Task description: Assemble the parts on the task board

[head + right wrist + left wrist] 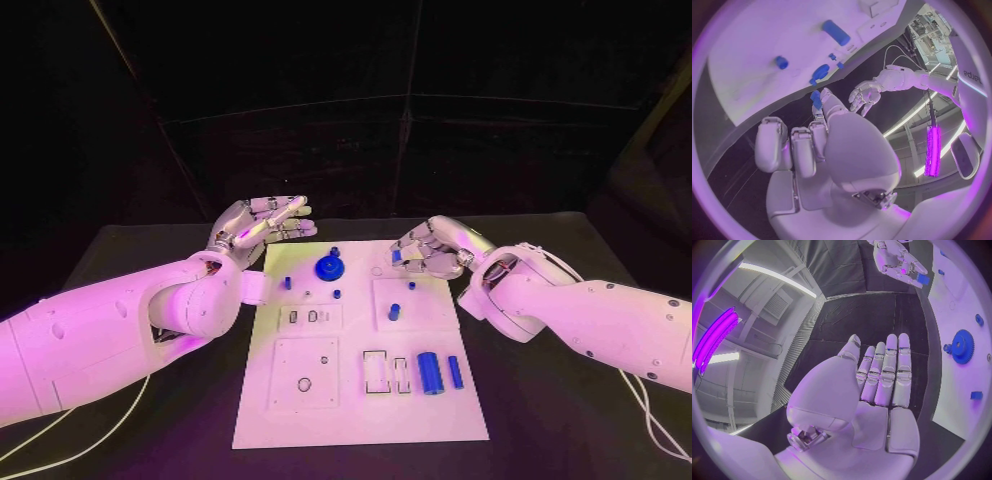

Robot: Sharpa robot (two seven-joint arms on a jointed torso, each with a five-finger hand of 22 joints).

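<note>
Pinching a blue part [816, 99] upright, right hand [431, 250] (left hand [260, 224] spread, empty).

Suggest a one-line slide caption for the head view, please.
Right hand pinches a small blue part over the task board; left hand hovers open beside it.

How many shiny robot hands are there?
2. The left hand holds nothing, beside the task board's far left corner. The right hand is at the board's far right edge, pinching a small blue part.
</note>
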